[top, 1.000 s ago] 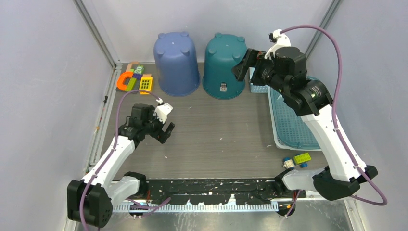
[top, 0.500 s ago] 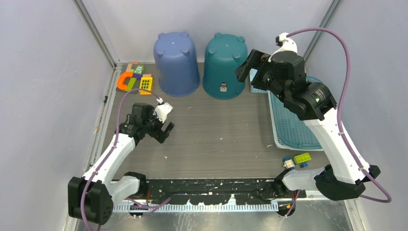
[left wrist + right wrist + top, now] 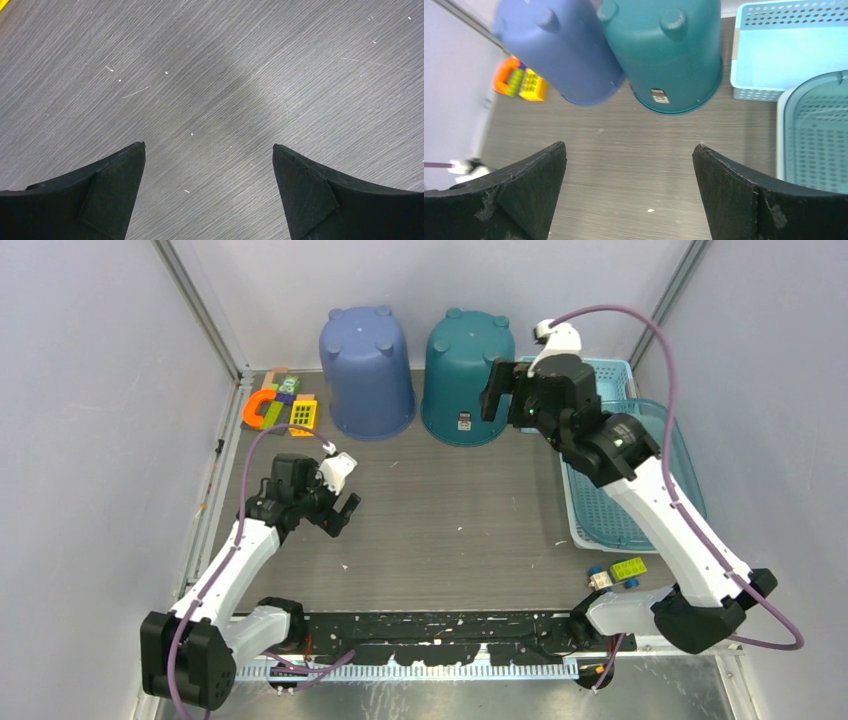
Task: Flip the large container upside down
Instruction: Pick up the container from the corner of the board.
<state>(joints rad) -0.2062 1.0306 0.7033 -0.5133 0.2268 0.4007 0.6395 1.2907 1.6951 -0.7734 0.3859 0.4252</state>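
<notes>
The large container, a wide pale-blue perforated basket (image 3: 603, 510) (image 3: 819, 145), lies open side up at the table's right side. My right arm reaches over its left rim. My right gripper (image 3: 505, 395) (image 3: 629, 150) hangs open and empty above the table, beside an upturned teal bucket (image 3: 462, 380) (image 3: 664, 55) and left of the basket. It touches neither. My left gripper (image 3: 340, 512) (image 3: 209, 146) is open over bare table at the left, with nothing between its fingers.
An upturned blue bucket (image 3: 365, 370) (image 3: 559, 55) stands left of the teal one. A small pale-blue basket (image 3: 610, 368) (image 3: 784, 50) sits behind the large one. Coloured toy blocks (image 3: 280, 405) (image 3: 521, 82) lie at the back left. Small bricks (image 3: 620, 572) lie near the right arm's base.
My right arm has turned and dipped a little, uncovering the small basket; its gripper stays open near the teal bucket. The left arm has barely moved.
</notes>
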